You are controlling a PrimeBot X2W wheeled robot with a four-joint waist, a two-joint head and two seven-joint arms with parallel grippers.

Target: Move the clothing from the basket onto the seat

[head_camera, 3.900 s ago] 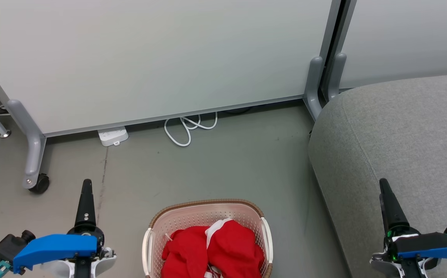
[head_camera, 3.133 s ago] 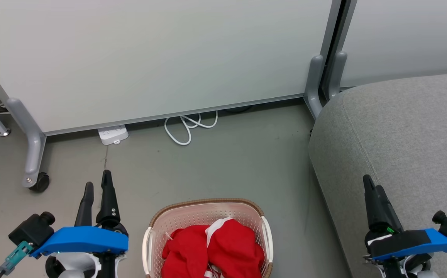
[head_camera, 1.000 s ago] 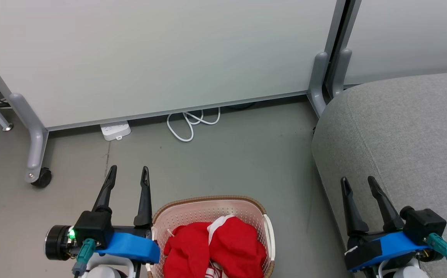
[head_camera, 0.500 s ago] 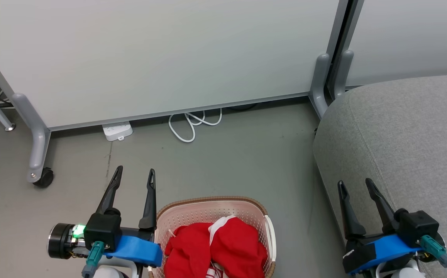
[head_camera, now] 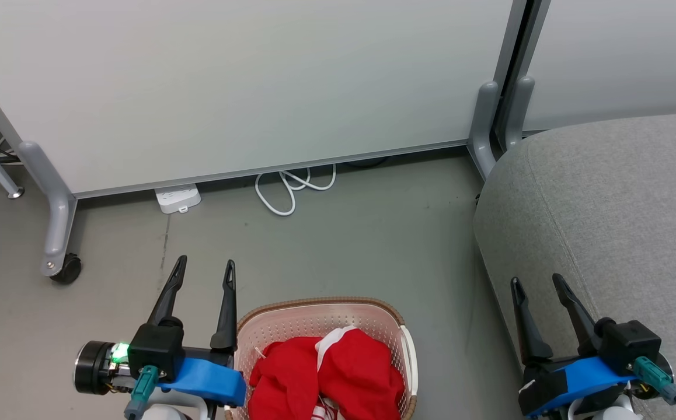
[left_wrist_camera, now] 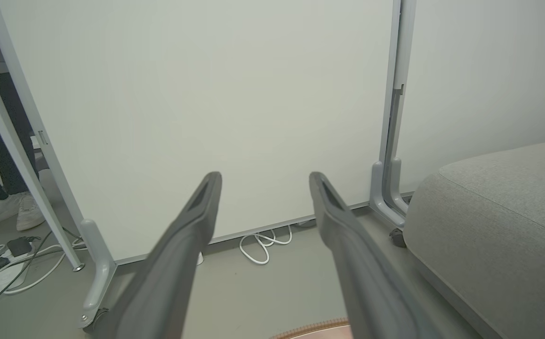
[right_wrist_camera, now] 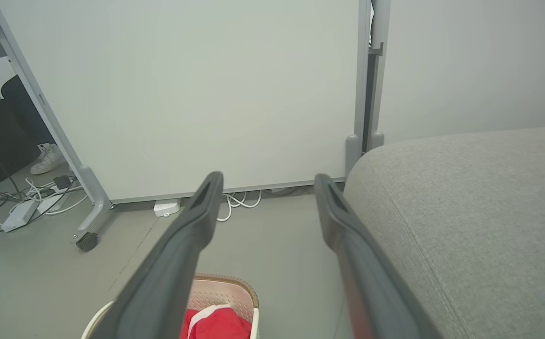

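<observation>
Zero garments on the seat [head_camera: 606, 192], right of frame; visible clothing [head_camera: 326, 379] sits heaped in the basket [head_camera: 314, 318], bottom centre. Left gripper [head_camera: 205, 261] and right gripper [head_camera: 535, 279] both spread wide, empty. Whole transfer left to do.

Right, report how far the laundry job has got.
Done: nothing yet. The clothing all lies in the basket, and none is on the seat as far as it shows.
In hand: nothing. The left end effector, by the basket's left rim, and the right end effector, at the seat's edge, are open and empty.
Left: grasp the clothing and carry it to the seat.
</observation>
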